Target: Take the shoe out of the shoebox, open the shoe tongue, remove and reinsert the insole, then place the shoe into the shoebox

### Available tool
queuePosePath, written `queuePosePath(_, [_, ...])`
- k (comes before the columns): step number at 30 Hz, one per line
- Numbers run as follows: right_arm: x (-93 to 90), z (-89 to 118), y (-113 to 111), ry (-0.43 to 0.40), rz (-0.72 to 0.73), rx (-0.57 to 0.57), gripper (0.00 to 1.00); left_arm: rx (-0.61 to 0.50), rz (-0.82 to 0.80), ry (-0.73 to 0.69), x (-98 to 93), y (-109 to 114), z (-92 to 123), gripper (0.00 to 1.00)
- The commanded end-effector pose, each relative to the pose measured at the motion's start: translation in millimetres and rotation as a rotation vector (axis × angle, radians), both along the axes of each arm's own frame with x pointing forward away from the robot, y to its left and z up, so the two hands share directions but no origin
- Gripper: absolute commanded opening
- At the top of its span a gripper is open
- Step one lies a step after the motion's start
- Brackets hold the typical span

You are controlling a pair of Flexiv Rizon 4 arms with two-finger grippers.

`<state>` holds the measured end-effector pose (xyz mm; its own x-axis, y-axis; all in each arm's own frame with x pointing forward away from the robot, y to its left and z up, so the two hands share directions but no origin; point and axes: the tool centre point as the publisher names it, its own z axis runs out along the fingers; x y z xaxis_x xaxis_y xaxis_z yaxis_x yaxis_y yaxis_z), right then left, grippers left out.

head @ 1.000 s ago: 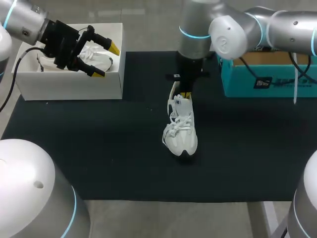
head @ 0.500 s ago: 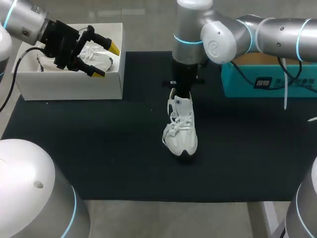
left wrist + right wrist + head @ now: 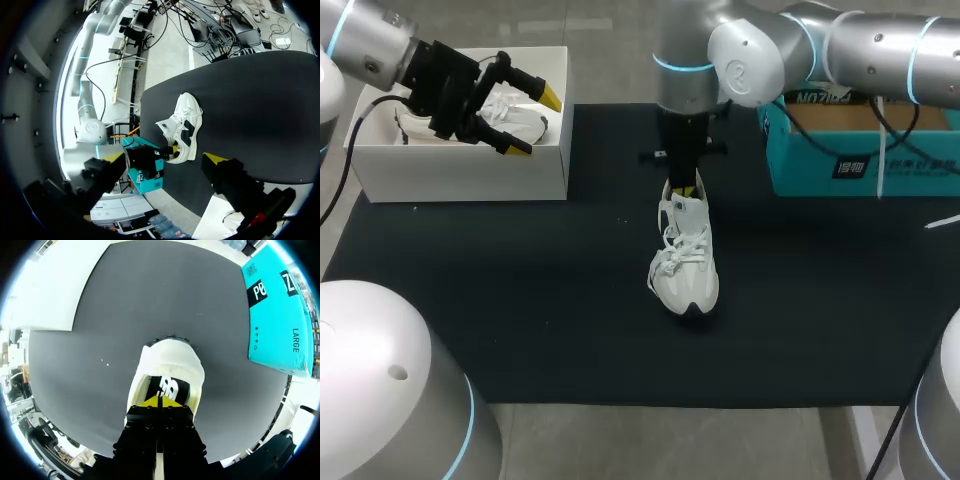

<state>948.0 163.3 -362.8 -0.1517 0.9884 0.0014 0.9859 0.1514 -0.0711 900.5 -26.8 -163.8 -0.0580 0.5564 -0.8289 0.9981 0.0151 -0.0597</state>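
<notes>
A white shoe (image 3: 685, 262) stands on the black mat (image 3: 520, 300) at mid table, toe toward the front edge. My right gripper (image 3: 685, 187) comes straight down at its heel, shut. In the right wrist view the joined yellow tips (image 3: 160, 401) sit over the shoe's opening (image 3: 167, 371), above the dark printed insole (image 3: 168, 387); nothing shows between them. My left gripper (image 3: 535, 122) hangs open above the white shoebox (image 3: 470, 172) at the back left. From the left wrist view the shoe (image 3: 184, 127) lies far ahead of the open gripper (image 3: 167, 159).
A second white shoe (image 3: 515, 118) lies in the white shoebox under my left gripper. A teal box (image 3: 860, 160) stands at the back right, close behind my right arm. The black mat covers most of the table.
My right arm's upper links have swung to the left, while its gripper has stayed at the shoe's heel. The shoe and the left arm have not moved.
</notes>
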Motion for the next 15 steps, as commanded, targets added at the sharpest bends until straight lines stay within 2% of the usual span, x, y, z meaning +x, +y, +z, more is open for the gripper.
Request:
queuePosePath(1, [-7.1,3,-8,-0.01,-0.012,0.001,0.0,0.002,-0.001,0.0,0.3,0,0,1.0])
queuePosePath(5, [-8.0,-7,-13,-0.002,-0.034,0.003,0.0,0.002,-0.001,0.0,0.3,0,0,1.0])
queuePosePath(15, [-7.5,-50,-11,0.079,-0.046,0.028,0.0,0.002,-0.001,0.0,0.3,0,0,1.0])
